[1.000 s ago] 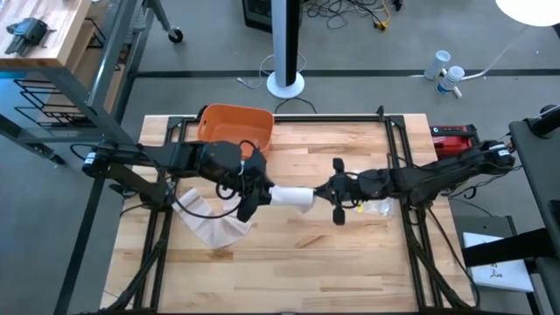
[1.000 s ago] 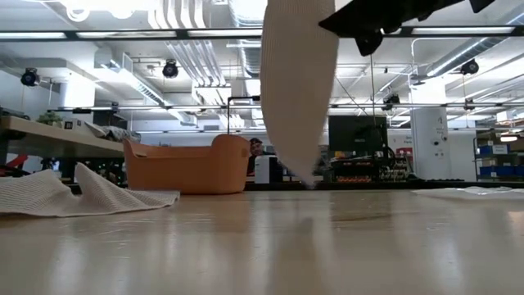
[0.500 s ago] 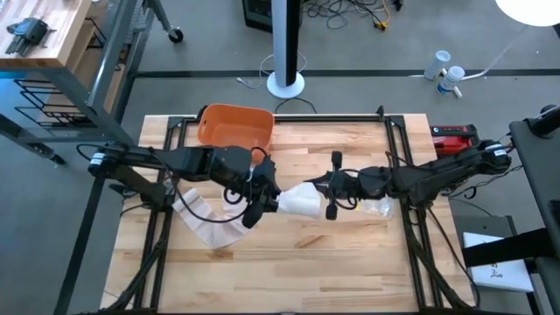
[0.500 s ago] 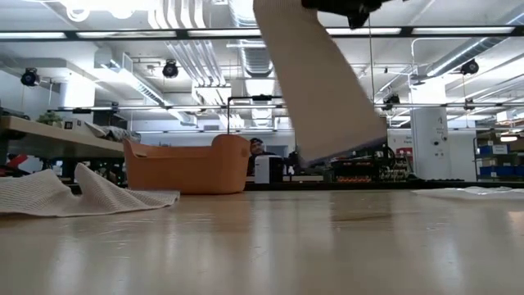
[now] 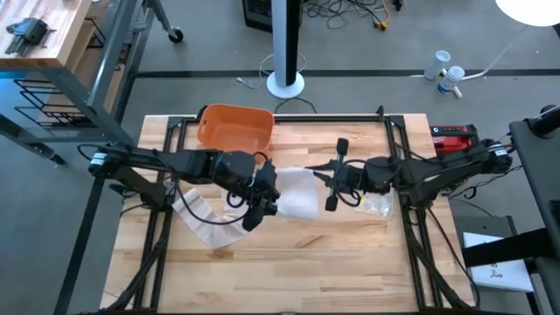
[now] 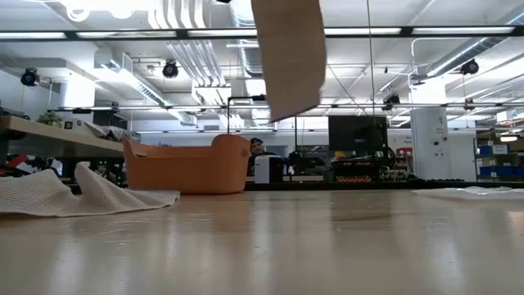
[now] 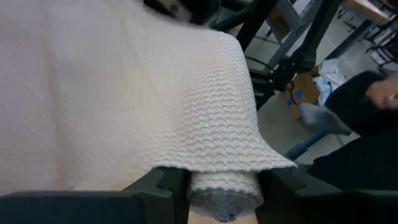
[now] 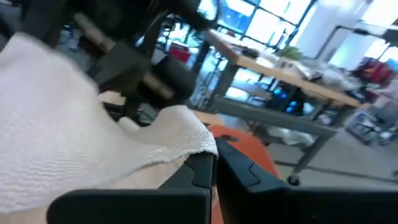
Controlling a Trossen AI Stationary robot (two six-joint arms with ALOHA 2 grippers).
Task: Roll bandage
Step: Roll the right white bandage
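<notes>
Your left hand (image 5: pixel 262 204) sits near the middle of the wooden worktop (image 5: pixel 350 254), and in its wrist view the two dark fingers (image 7: pixel 163 180) are clamped on the rolled core of the white bandage (image 7: pixel 224 193), one finger on each side of the roll. The loose woven sheet drapes over the roll and fills most of that view.

From above, the bandage (image 5: pixel 296 194) spans the gap between your two hands as a pale sheet held clear of the worktop. Your right hand (image 5: pixel 332 175) is just beside it on the other side; its wrist view shows the fingers (image 8: pixel 205 171) pinched together on the edge of the sheet (image 8: pixel 93 143).

A separate piece of cloth rests on the worktop towards the front left, where it lies crumpled. In the low view that pile (image 6: pixel 74 192) rests on the surface at the left, while the lifted sheet (image 6: pixel 288 53) hangs in from above, well off the worktop.

An orange basin (image 5: pixel 234 128) stands at the back of the worktop behind your left arm. A clear crumpled plastic wrapper (image 5: pixel 376 206) lies on the wood just under your right arm.
</notes>
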